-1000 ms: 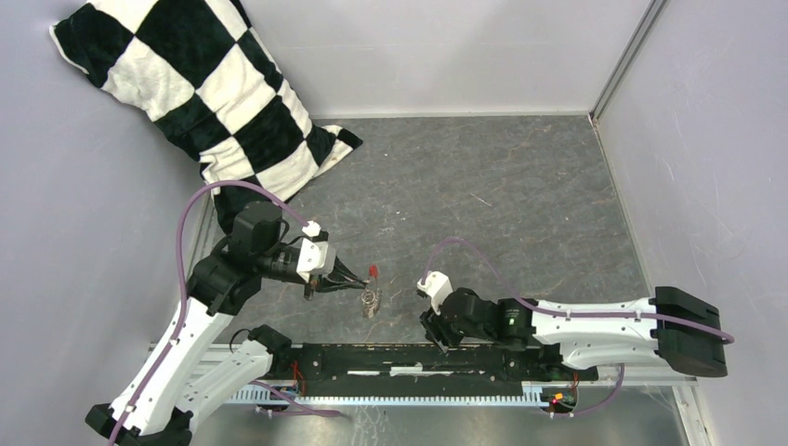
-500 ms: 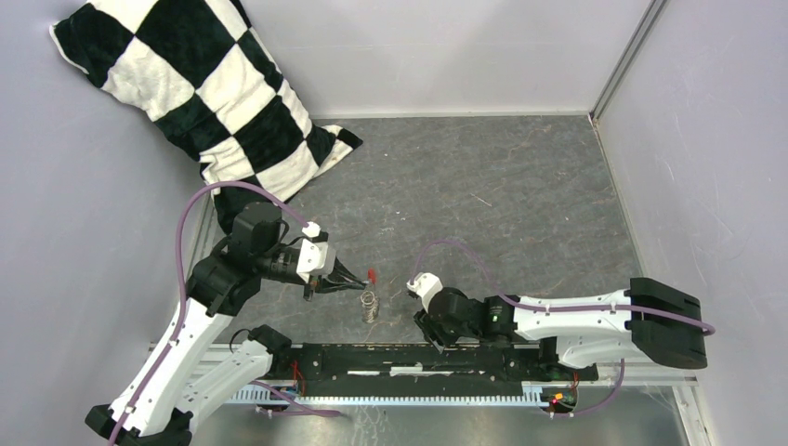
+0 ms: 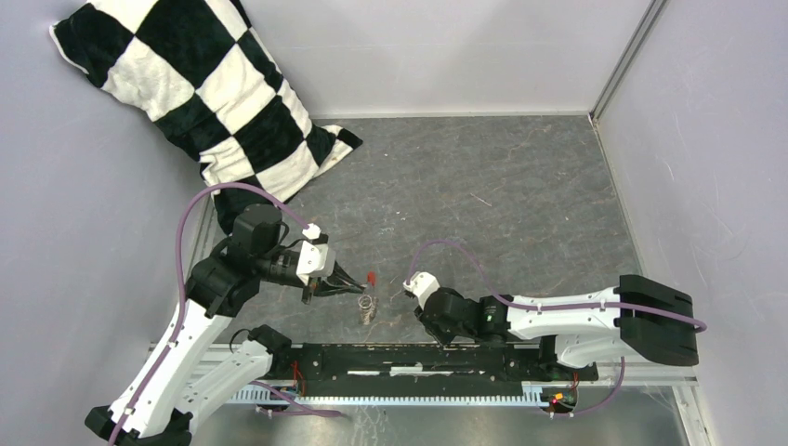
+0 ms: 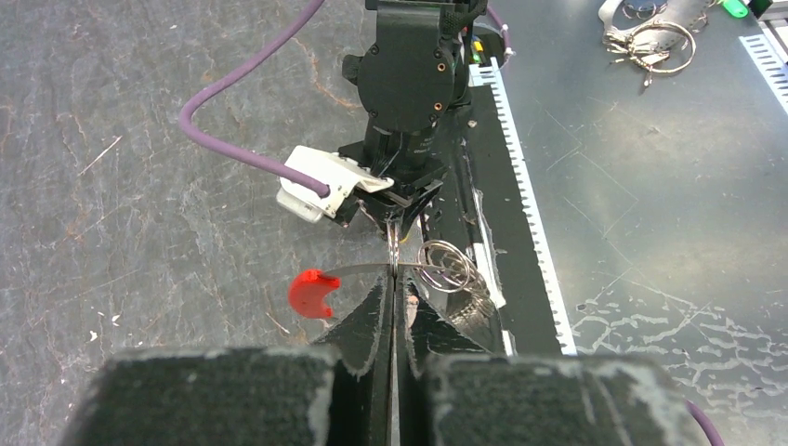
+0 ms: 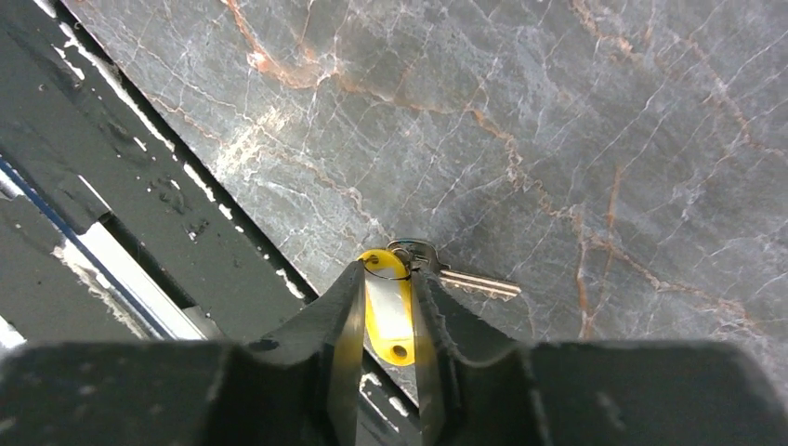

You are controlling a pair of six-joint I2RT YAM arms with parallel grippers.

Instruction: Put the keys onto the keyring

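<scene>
Between the two arms, near the front edge of the tabletop point(image 3: 520, 186), the keyring point(image 4: 453, 268) hangs pinched in the left pincer point(image 4: 392, 279), whose tips are pressed tight on the thin wire. The red sleeve point(image 4: 311, 292) sticks out to one side of the jaws and the silvery coils to the other. From above, the ring point(image 3: 369, 305) sits just off that pincer's tips point(image 3: 356, 290), red bit point(image 3: 371, 276) on the far side. And look at the right wrist view: the right pincer point(image 5: 387, 276) is closing on a yellow tag point(image 5: 388, 318), with the key point(image 5: 472, 282) poking out past the fingertips on a small loop, blade pointing sideways over the marbled surface, close to the dark rail along the near edge. Whether the blade touches the surface, hard to say. Seen from the left wrist, the right pincer point(image 4: 400, 206) sits far below the ring, down near the tabletop. So this looks like the approach before threading: only the keyring is gripped, nothing joined yet. The next move calls for closing the height gap, then a fine line-up, bringing the key's little loop to an open end of the wire and sliding it on while the left side holds steady. It's tight work, and a small twist could send the loop past the wire.
</scene>
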